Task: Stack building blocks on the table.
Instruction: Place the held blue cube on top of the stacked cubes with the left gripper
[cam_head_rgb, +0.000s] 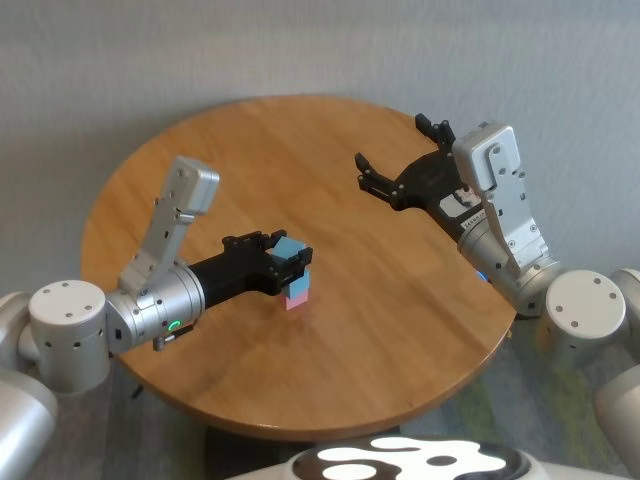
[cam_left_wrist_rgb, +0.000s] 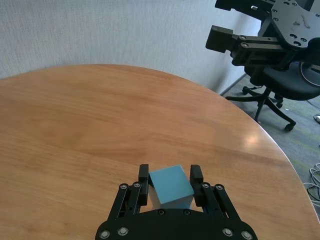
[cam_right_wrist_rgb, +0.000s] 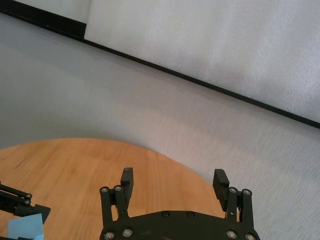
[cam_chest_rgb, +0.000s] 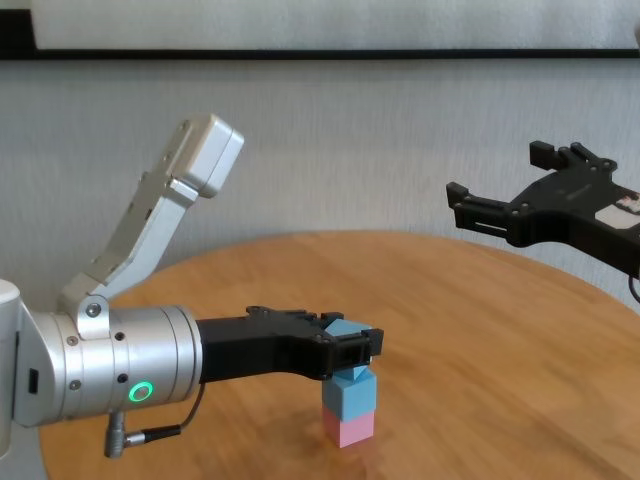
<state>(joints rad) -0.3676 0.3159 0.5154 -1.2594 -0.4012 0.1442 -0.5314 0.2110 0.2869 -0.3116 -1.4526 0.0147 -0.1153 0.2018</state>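
- Honey-brown wood grain runs across the round table (cam_head_rgb: 400, 330), and near its middle, toward the robot's left, stands the stack.
- Nearest the tabletop sits the pink block (cam_chest_rgb: 348, 428), flat on the wood, with a light blue block (cam_chest_rgb: 348, 395) squarely on top of it.
- The top blue block (cam_chest_rgb: 346, 329) is the third cube; the chest view shows it at the height of the third tier, rotated a little against the cube below. Whether its underside already rests on that cube cannot be told.
- The left gripper (cam_head_rgb: 290, 258) reaches in level from the robot's left, its fingers narrowed onto the top blue block, one on each side face; the left wrist view shows the cube between them with a corner turned forward.
- Judgement on the step in hand: this is the placing of the last cube. It would go best if the cube is seated fully and its faces lined up with the one beneath before letting go, the fingers then spread only slightly and evenly, and the arm drawn straight back or up so neither finger nudges the column.
- The risk is the twist: a rotated cube has less overlap, and a dragging finger could topple all three.
- Farthest off, the right gripper (cam_head_rgb: 400, 165) hovers high over the table's far right side, fingers spread wide and holding nothing.
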